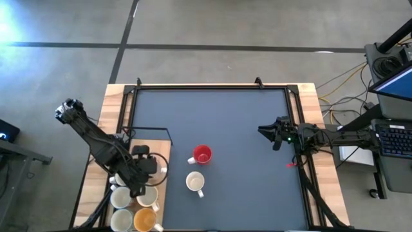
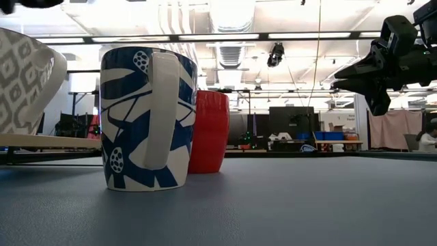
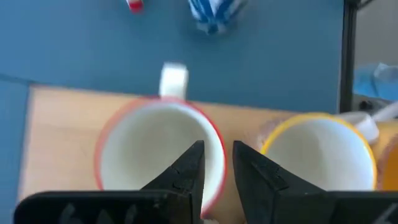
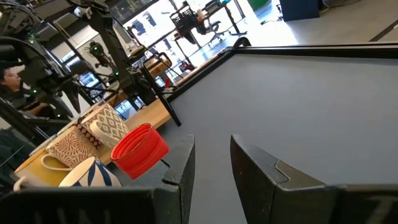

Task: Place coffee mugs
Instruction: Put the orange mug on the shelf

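Note:
Two mugs stand upright on the dark mat: a red mug (image 1: 202, 154) (image 2: 208, 130) and a white mug with blue pattern (image 1: 195, 182) (image 2: 147, 119). Several more mugs (image 1: 122, 197) stand close together on the wooden board at the table's near left. My left gripper (image 1: 137, 188) (image 3: 217, 165) is open above them, pointing down, in the air above a white mug with a red rim (image 3: 112, 130). Beside that one is a yellow-rimmed mug (image 3: 317, 155). My right gripper (image 1: 273, 133) (image 4: 211, 168) is open and hovers in the air near the mat's right edge, touching nothing. My left gripper comes from above with both fingers still above the mugs. The mug's rim (image 3: 217, 140) lies below them. The fingers do not touch the wall.
A black metal frame (image 1: 212, 87) borders the mat, with a bracket (image 1: 168, 132) at the board's far corner. The mat's far part is bare. A desk with a keyboard (image 1: 394, 138) and cables lies beyond the table's right side.

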Controlling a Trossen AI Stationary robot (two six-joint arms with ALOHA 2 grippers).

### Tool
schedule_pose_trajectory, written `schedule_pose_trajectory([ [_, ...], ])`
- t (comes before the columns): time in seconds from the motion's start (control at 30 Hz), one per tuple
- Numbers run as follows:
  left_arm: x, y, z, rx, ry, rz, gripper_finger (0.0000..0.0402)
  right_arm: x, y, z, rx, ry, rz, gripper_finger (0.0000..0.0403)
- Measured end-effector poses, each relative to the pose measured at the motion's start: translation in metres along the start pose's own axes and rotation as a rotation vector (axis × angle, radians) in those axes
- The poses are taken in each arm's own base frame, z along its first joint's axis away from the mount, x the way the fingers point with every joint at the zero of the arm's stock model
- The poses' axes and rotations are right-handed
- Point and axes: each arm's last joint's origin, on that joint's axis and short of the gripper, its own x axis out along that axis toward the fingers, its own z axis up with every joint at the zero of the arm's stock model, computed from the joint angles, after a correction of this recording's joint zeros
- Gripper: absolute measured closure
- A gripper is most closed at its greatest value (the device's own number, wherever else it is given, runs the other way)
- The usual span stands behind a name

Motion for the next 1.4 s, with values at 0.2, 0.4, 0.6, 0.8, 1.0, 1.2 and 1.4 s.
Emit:
schedule_pose_trajectory([
  [0.2, -0.003, -0.002, 0.017, 0.127, -0.115, 0.051, 0.0335, 0.0, 0.0, 0.0, 0.001, 0.0, 0.0, 0.0312],
  [0.4, 0.009, -0.002, 0.042, 0.288, -0.18, 0.033, 0.0335, 0.0, 0.0, 0.0, 0.0, 0.0, 0.0, 0.0312],
  [0.6, 0.023, 0.011, 0.07, 0.329, -0.24, 0.046, 0.0335, 0.0, 0.0, 0.0, 0.0, 0.0, 0.0, 0.0312],
  [0.8, 0.051, 0.023, 0.093, 0.317, -0.226, 0.069, 0.0335, 0.0, 0.0, 0.0, 0.0, 0.0, 0.0, 0.0312],
  [1.0, 0.073, 0.022, 0.104, 0.419, -0.215, 0.078, 0.0335, 0.0, 0.0, 0.0, 0.0, 0.0, 0.0, 0.0312],
  [1.2, 0.082, 0.026, 0.107, 0.533, -0.186, 0.121, 0.0335, 0.0, 0.0, 0.0, 0.0, -0.001, 0.0, 0.0312],
  [1.4, 0.091, 0.031, 0.113, 0.609, -0.18, 0.136, 0.0335, 0.0, 0.0, 0.0, 0.0, 0.0, 0.0, 0.0312],
])
